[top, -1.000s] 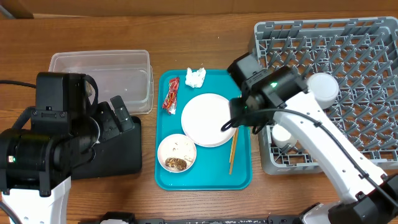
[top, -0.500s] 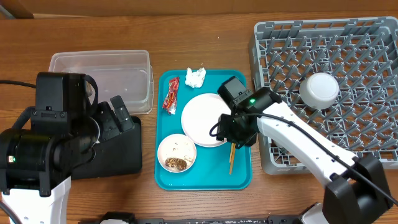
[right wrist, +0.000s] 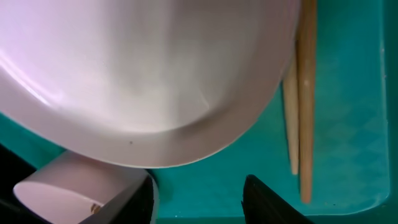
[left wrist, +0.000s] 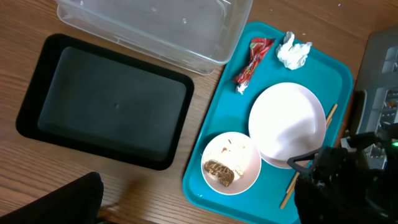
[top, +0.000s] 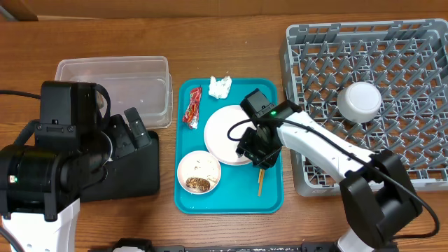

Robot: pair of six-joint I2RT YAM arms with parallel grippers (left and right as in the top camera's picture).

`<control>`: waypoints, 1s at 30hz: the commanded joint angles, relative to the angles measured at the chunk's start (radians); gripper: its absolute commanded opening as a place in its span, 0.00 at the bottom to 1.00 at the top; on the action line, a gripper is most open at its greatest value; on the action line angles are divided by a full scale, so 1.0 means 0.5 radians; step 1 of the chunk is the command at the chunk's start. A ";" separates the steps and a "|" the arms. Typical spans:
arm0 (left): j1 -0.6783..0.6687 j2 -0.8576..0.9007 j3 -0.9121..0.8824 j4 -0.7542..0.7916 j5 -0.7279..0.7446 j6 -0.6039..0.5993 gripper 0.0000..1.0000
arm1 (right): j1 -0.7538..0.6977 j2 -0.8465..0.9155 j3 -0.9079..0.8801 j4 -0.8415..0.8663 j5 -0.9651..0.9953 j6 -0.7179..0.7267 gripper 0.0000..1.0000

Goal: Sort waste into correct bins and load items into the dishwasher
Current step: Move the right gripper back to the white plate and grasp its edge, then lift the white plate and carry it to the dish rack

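Note:
The round pale plate point(top: 227, 133) lies on the teal serving tray point(top: 273, 199), and a white bowl point(top: 199, 172) with brown and pale food scraps is at its front left. The red wrapper point(top: 192, 107) and the white tissue point(top: 220, 86) lie at the tray's back. My right gripper point(top: 257, 152) is open and low over the tray at the plate's front right rim point(right wrist: 143, 74), empty point(right wrist: 199, 199), with the chopsticks point(right wrist: 303, 112) just to its right. My left gripper point(top: 129, 131) is open over the black tray point(left wrist: 106, 99), next to the clear tub point(left wrist: 155, 25).
The grey dish rack point(top: 392, 56) stands to the right of the teal tray, with an upturned white bowl point(top: 359, 100) in it. The right arm stretches from the front right across the rack's near left corner. The left arm's body covers the table's left front.
The right arm has swung left from the rack's edge and come down over the teal tray to the plate's front right rim. The left arm has not moved.

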 commanded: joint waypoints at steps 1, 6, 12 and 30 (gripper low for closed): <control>0.011 0.007 0.019 0.002 -0.039 -0.027 1.00 | -0.001 0.012 -0.054 0.013 -0.010 0.142 0.49; 0.011 0.006 0.019 0.002 -0.039 -0.027 1.00 | -0.001 0.012 -0.147 0.149 -0.013 0.269 0.50; 0.011 0.007 0.019 0.002 -0.039 -0.027 1.00 | -0.001 0.036 -0.268 0.344 -0.013 0.361 0.42; 0.011 0.007 0.019 0.002 -0.039 -0.027 1.00 | -0.009 0.053 -0.216 0.263 0.012 0.235 0.04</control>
